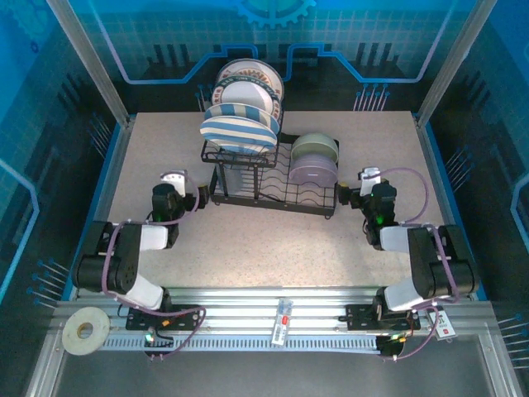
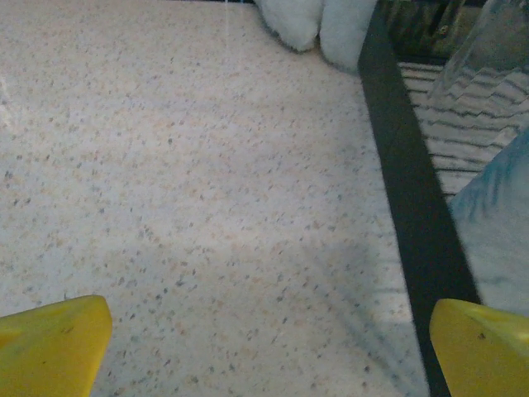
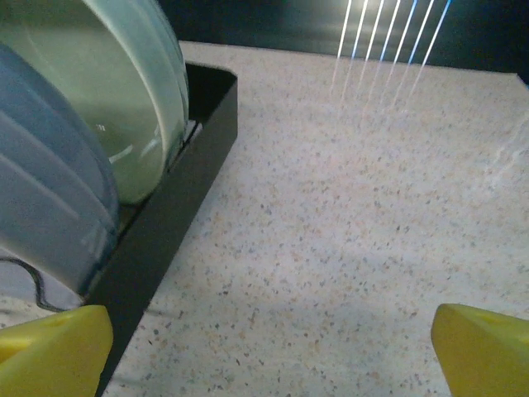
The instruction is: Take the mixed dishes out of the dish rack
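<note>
Left pincer [image 2: 264, 357] and right pincer [image 3: 266, 357] gape wide over bare table [image 1: 273, 252] flanking the dish rack [image 3: 169, 219].

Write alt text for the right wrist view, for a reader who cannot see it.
A lavender bowl and a pale green bowl behind it stand on edge in the black dish rack at the left, with speckled table to the right. The right gripper is open, its yellow fingertips in the bottom corners, holding nothing.
</note>
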